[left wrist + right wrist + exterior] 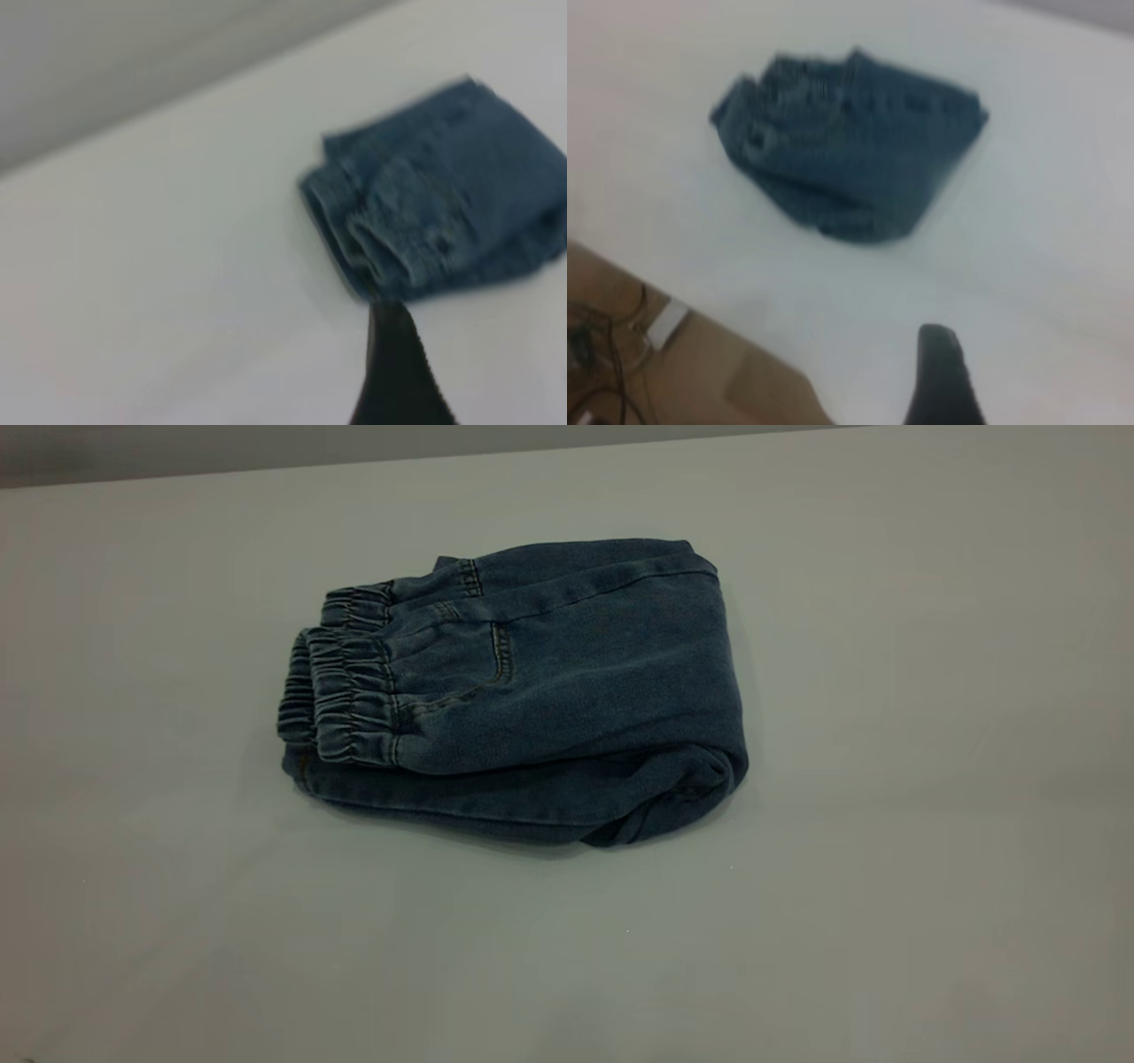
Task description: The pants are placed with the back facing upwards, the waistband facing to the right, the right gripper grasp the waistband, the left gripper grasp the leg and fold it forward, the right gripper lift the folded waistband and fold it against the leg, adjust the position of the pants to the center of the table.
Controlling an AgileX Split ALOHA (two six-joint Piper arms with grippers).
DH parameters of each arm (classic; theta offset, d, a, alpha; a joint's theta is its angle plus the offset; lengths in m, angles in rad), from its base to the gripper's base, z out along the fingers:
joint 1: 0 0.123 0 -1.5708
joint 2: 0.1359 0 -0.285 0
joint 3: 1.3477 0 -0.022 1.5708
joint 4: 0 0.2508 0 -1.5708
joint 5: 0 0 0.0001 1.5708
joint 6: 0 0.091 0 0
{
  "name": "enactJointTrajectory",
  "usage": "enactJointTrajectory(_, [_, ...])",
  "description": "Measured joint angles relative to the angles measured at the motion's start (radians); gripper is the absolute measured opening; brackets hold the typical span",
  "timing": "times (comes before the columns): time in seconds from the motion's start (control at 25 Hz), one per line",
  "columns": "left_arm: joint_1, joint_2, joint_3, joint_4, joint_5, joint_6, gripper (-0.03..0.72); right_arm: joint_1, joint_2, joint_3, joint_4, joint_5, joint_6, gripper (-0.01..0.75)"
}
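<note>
Pants (532, 691): folded into a compact bundle, lying flat near the middle of the table (930, 824), slightly toward the far side in the exterior view.
Waistband (345, 682): at the bundle's left end, gathered elastic stacked in layers on top of the lower denim; a pocket seam curves just to its right.
Fold: rounded doubled edge at the bundle's right end (near-right corner bulges a little).
Left gripper (397, 372): only one dark finger shows in the left wrist view, its tip just short of the waistband end of the pants (443, 190), not touching; the second finger is out of frame, so I cannot tell whether the jaws are apart or together. It holds nothing that shows.
Right gripper (943, 376): one dark fingertip shows in the right wrist view, well apart from the pants (850, 146), bare tabletop between; jaw state cannot be told either.
Exterior view: neither arm appears over the table.
Edges: far table edge runs behind the bundle, clear of it; in the right wrist view a table edge passes between the pants and a brown floor with cables (598, 354).
Open room: bare table on all sides of the bundle, widest to the near side and to the right.
</note>
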Motion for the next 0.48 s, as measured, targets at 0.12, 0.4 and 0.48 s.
enactJointTrajectory(0.12, [0.0,-0.034,0.082,-0.028,0.0,-0.02,0.405,0.0,-0.023,0.099,0.002,-0.063,-0.001,0.407])
enactJointTrajectory(0.4, [0.0,-0.125,0.188,-0.082,-0.002,-0.023,0.405,0.0,-0.063,0.293,0.004,-0.124,-0.004,0.407])
enactJointTrajectory(0.48, [0.0,-0.147,0.201,-0.084,0.002,-0.042,0.405,0.0,-0.067,0.331,0.004,-0.139,-0.006,0.407])
